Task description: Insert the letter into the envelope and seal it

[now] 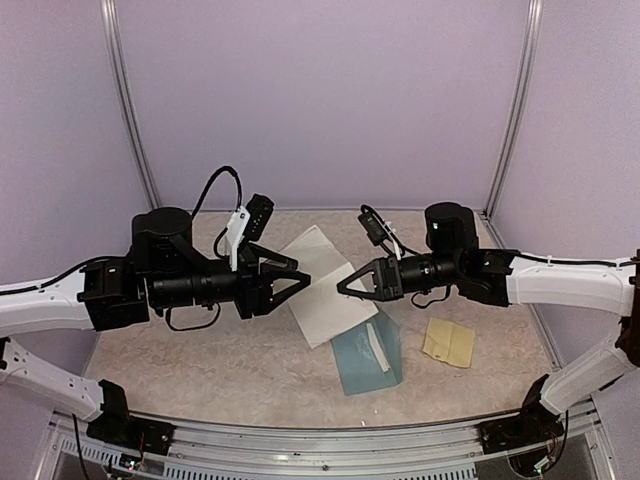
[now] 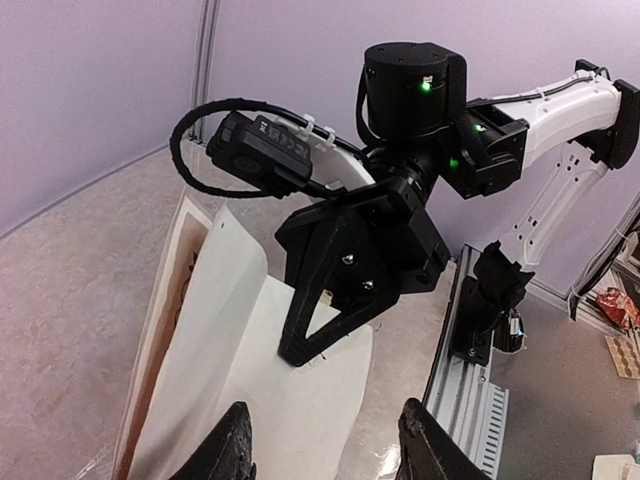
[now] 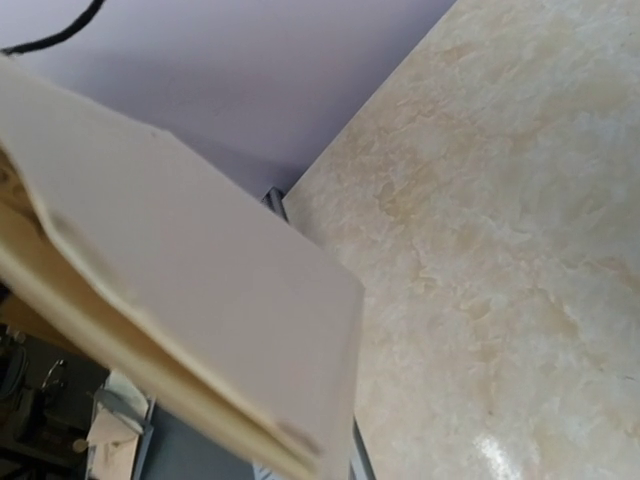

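The teal envelope (image 1: 366,357) lies flat on the table (image 1: 200,350). Just behind it and to its left is the white letter (image 1: 315,255), whose near corner overlaps the envelope's far edge. Above the envelope's far edge, the right gripper (image 1: 342,285) has its tip on the letter. The left gripper (image 1: 305,280) points at the letter from the envelope's far left. A yellow sticker sheet (image 1: 449,343) lies just right of the envelope.
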Robot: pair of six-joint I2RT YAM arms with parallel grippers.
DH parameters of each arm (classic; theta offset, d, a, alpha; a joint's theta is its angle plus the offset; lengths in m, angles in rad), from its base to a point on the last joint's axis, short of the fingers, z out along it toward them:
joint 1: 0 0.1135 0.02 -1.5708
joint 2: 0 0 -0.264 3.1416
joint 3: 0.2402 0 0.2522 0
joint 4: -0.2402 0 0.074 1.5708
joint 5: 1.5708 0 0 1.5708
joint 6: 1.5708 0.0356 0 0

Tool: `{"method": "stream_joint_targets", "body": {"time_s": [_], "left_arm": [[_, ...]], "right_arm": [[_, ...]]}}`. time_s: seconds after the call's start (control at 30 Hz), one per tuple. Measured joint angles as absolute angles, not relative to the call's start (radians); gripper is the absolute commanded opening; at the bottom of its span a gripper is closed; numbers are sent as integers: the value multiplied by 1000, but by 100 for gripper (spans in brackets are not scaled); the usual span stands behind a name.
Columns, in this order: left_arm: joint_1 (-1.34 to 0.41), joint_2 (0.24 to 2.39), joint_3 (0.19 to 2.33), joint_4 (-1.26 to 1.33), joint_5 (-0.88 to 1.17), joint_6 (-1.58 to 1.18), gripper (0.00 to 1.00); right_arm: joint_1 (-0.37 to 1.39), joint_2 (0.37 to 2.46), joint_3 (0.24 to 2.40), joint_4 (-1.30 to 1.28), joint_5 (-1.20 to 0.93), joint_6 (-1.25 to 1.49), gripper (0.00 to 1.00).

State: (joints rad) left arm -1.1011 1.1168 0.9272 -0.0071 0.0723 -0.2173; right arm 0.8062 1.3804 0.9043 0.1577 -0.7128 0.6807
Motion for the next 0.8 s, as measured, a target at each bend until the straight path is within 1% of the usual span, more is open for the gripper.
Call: {"method": "stream_joint_targets", "body": {"time_s": [0.07,0.23,0.43,0.53,0.8], "left_arm": [[-1098,1143,940,-9,75,-215,47],[-1065,1179,957,-8,108,-216,52],[-1050,1213,970,-8,184,-216,57],[-1049,1222,974,-8,233,-216,58],[-1037,1226,974,-7,340,-227,68]], "right_arm": [[806,1380,904,157,-731,671,0],[818,1374,905,155,-802,622,0],[863,1329,933,123,-858,530,0],[873,1304,941,121,-875,494,0],[875,1296,941,113,-902,440,0]]}}
